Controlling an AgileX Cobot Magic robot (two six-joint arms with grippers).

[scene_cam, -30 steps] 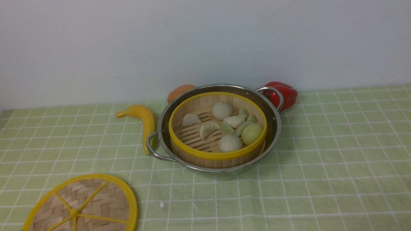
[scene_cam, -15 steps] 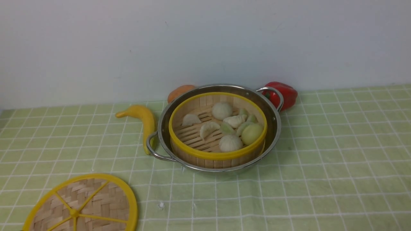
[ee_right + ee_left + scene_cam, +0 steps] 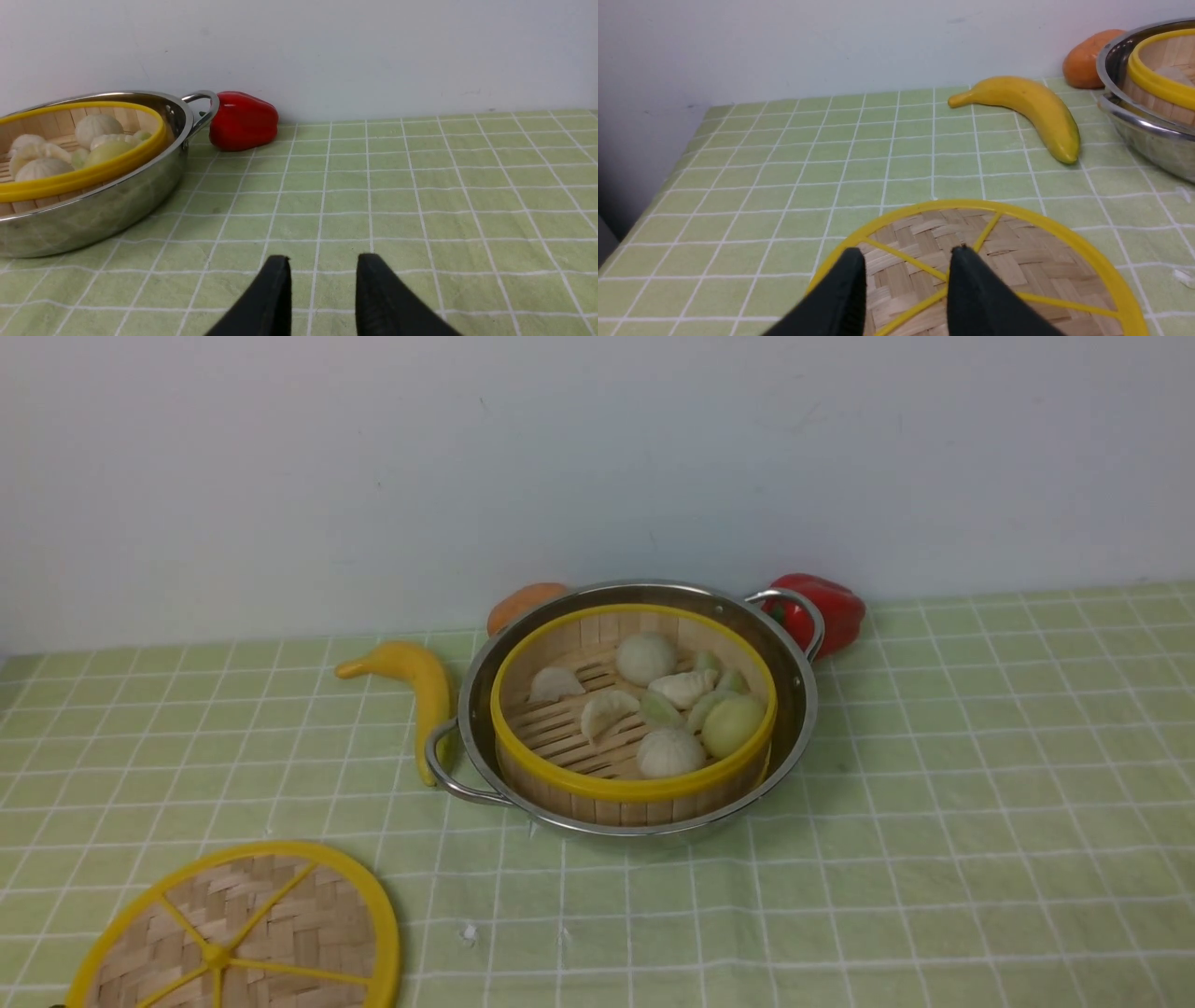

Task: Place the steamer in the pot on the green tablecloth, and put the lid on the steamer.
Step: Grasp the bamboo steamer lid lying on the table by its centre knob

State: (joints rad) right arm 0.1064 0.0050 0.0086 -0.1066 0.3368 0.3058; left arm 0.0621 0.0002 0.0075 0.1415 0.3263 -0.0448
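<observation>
The steamer [image 3: 633, 791], a bamboo basket with yellow rims, sits inside the steel pot [image 3: 801, 709] on the green tablecloth [image 3: 980, 784]; it holds several buns and dumplings. The lid [image 3: 233, 933], a woven disc with a yellow rim and spokes, lies flat on the cloth at the front left. In the left wrist view my left gripper [image 3: 906, 254] is open and empty well above the height of the lid [image 3: 1017, 252]. In the right wrist view my right gripper [image 3: 323, 261] is open and empty over bare cloth, to the right of the pot [image 3: 93, 219]. Neither gripper shows in the front view.
A yellow banana [image 3: 420, 686] lies left of the pot. An orange fruit [image 3: 523, 602] and a red bell pepper [image 3: 826, 607] sit behind it against the white wall. The cloth's left edge [image 3: 654, 205] drops off near the lid.
</observation>
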